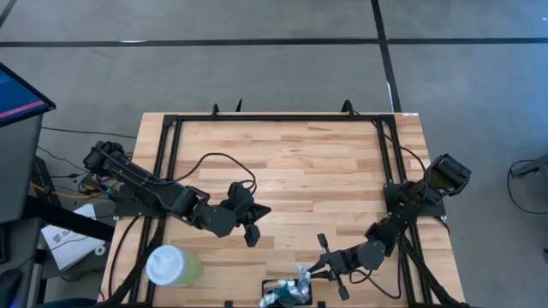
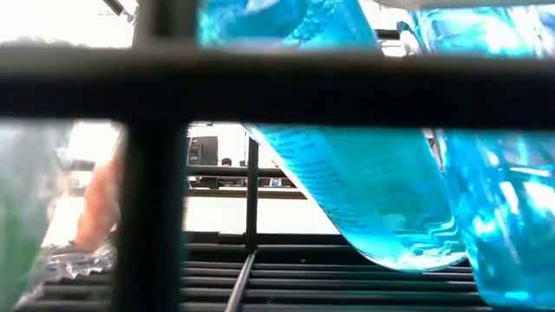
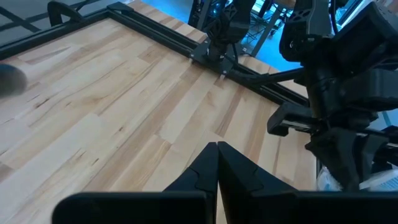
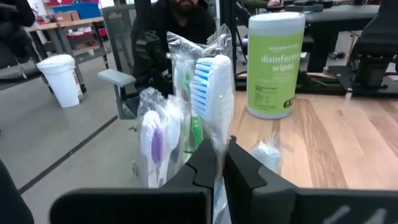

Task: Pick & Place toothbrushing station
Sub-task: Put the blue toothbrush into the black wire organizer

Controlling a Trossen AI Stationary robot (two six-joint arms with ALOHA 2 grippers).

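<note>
The black holder (image 1: 272, 299) stands at the table's near edge, with wrapped toothbrushes and teal tubes (image 1: 294, 289) sticking up out of it. In the right wrist view the white toothbrush with blue bristles (image 4: 210, 93) stands upright in clear wrap, beside purple (image 4: 155, 146) and green ones (image 4: 196, 134). My right gripper (image 1: 310, 269) (image 4: 221, 154) is at the holder's right side, shut on that wrapped toothbrush. My left gripper (image 1: 252, 234) (image 3: 217, 149) is shut and empty over bare wood, left of the holder. The low view shows blue clear tubes (image 2: 364, 182) close up behind black bars. My right gripper pinches the wrapped white toothbrush below its bristle head (image 4: 219, 138) between its two fingers. The fingers come level from the table's right side and lie across the upright brush. The brush's lower end is hidden behind the fingers.
A pale green wipes tub with a white lid (image 1: 171, 265) (image 4: 273, 62) stands near the table's near left corner. A black frame (image 1: 274, 120) borders the wooden table (image 1: 300, 162). A person sits beyond the table (image 4: 180, 18).
</note>
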